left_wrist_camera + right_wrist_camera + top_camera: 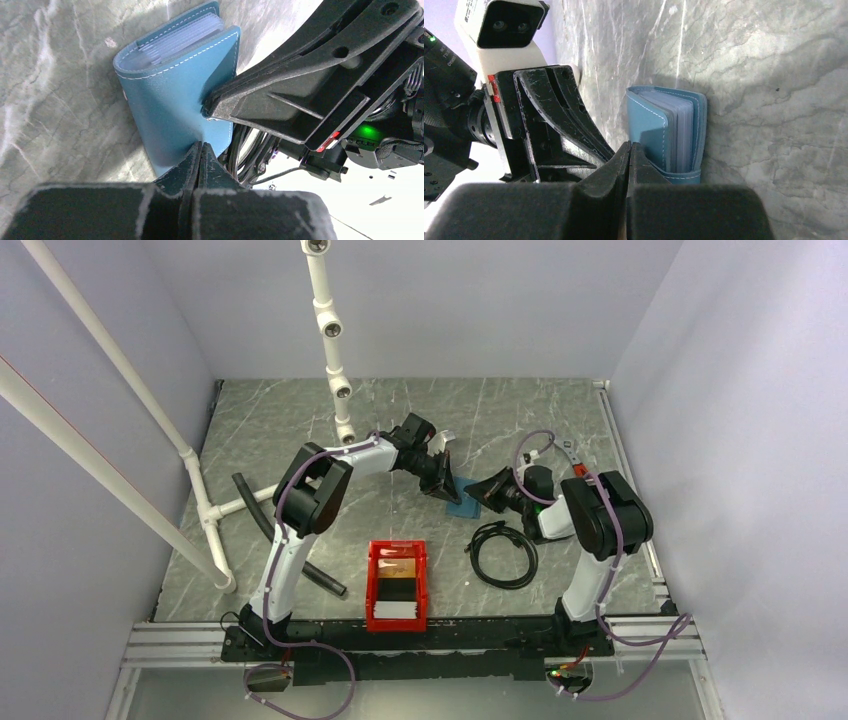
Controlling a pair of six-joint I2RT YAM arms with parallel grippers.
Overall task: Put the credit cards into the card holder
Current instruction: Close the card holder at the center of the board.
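Right under my left lens, the left tool (200, 147) has its fingers pressed together, tips on the upper face of the holder (170, 95). The right tool (206, 107) comes in from the opposite side, fingers also together, its tip touching the same cover just above my left tips. I cannot tell whether either one has any of the cover nipped between its fingers. The holder lies flat on the table (55, 110), between the two tools. It is slightly agape, with clear sleeves (175, 37) showing between its covers. From above, both arms reach in and the tools meet at it. The cards (397, 610) are not at the tools. A white stack and an orange one (393, 567) lie in a red bin (372, 585), well apart from both tools, back toward the arm bases. A black cable (503, 555) coils near the right tool, on its base side.
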